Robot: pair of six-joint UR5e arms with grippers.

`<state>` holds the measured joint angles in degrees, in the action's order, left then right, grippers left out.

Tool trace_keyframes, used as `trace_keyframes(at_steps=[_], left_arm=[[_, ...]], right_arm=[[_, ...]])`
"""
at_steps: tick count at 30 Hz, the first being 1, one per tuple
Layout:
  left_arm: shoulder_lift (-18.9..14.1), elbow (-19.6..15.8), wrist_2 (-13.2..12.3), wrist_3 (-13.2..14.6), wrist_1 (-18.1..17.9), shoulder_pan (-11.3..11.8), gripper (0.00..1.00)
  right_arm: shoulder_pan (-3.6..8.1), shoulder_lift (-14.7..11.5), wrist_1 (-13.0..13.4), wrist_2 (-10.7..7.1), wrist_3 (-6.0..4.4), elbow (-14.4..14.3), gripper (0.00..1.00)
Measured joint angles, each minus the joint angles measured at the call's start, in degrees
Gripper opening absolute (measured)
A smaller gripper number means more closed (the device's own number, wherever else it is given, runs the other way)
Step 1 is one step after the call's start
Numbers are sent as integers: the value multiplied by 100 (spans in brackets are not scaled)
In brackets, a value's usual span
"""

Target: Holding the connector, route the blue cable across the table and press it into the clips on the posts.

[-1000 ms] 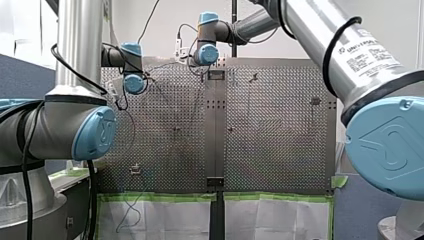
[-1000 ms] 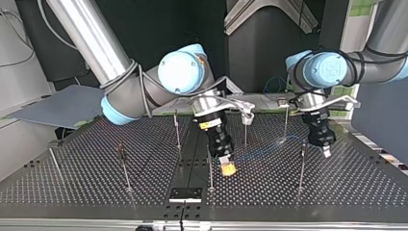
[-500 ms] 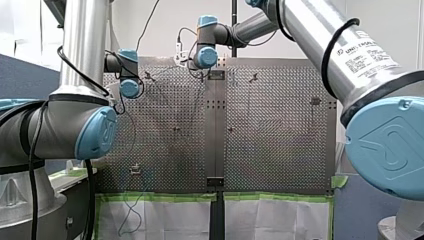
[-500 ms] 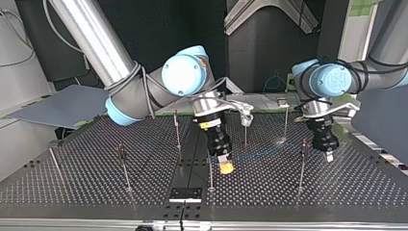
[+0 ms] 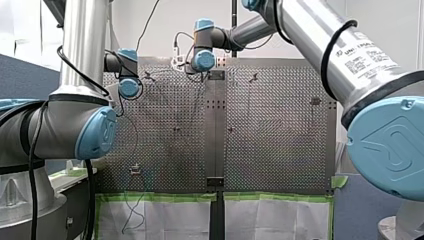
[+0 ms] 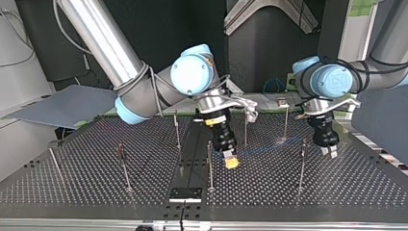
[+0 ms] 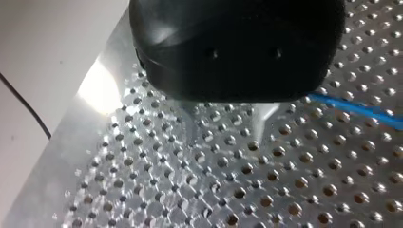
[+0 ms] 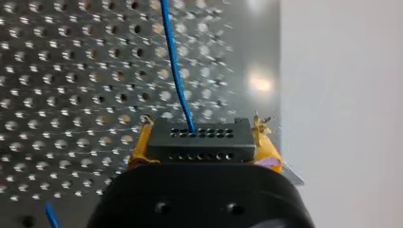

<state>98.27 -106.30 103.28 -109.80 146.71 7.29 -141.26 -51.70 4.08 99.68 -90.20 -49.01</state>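
**Connector clamped in the right jaws; left jaws open over bare desk**

In the right wrist view, my right jaws are closed on the black connector (image 8: 198,140). It is pinched between the yellow pads (image 8: 267,147), and its two rows of small holes face outward. The gripper's black body hides the lower part of the connector and most of each pad. The blue cable (image 8: 177,71) leaves the middle of the connector and runs straight ahead of the jaws over the perforated desk (image 8: 71,95) until the frame cuts it off. A second short bit of blue shows beside the gripper body, also cut off.

In the left wrist view, my left jaws stand apart and hold nothing, with only bare desk between the two metal fingers (image 7: 262,119). The fingers are blurred, and the black body covers their upper halves. A stretch of the cable lies on the desk off to one side of them, not touching.

In the top view, thin posts (image 6: 210,163) stand just beside both sets of jaws. The clips (image 6: 282,101) are too small to make out. Between the two sets of jaws the cable is only a faint blue line.

In the front view, both sets of jaws are far off and hidden behind the wrists.
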Motion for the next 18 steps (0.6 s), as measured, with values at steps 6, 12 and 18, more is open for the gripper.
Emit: trace_keyframes(at_steps=[6,12,18], left_arm=[[-116,-2,291,-66,302,-43,100],[-333,-57,279,-280,612,-85,100],[-602,-277,11,-336,904,-158,100]], right_arm=[[-32,126,-35,45,0,1,0],[-34,230,-45,56,-36,1,0],[-11,288,-40,68,-66,0,0]])
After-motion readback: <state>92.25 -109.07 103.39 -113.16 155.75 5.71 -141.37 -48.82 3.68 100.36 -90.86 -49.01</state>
